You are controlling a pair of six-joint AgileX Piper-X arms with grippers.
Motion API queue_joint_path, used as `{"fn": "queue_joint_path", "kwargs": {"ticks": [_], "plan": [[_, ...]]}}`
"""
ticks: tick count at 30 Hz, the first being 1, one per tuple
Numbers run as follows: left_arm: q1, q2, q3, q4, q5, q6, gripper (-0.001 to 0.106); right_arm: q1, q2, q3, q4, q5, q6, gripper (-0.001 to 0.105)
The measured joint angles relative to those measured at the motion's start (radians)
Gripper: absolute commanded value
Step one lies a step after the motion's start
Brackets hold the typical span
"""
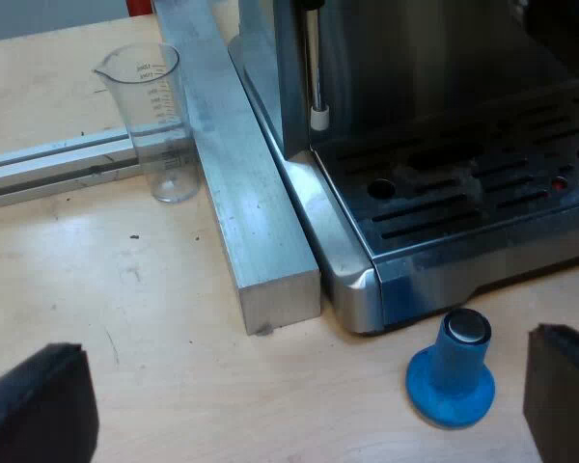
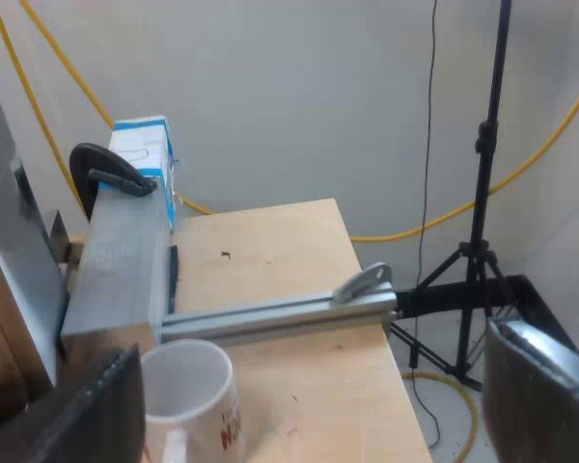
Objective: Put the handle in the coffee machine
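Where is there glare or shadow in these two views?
Left wrist view: bright glare on the espresso machine at its front corner and on the metal top of the blue tamper; the machine's upper part is dim. Right wrist view: even, soft light on the wall and the mug.

- Wooden table (image 1: 154,318): carries the espresso machine (image 1: 444,222), with a metal bar (image 1: 256,222) lying alongside its base.
- Blue tamper (image 1: 453,371): upright near the machine's front corner.
- Measuring glass (image 1: 159,121): upright beside the bar.
- Mug (image 2: 195,400): upright on the table.
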Motion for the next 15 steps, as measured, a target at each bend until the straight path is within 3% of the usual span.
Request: {"fn": "queue_joint_path", "kwargs": {"ticks": [8,15], "plan": [[0.0,0.0,0.0,0.0,0.0,0.0,0.091,0.003,-0.048,-0.005,0.173,-0.007,-0.005,0.073],[0.0,0.0,0.0,0.0,0.016,0.0,0.091,0.003,-0.048,-0.005,0.188,-0.116,-0.007,0.073]]}}
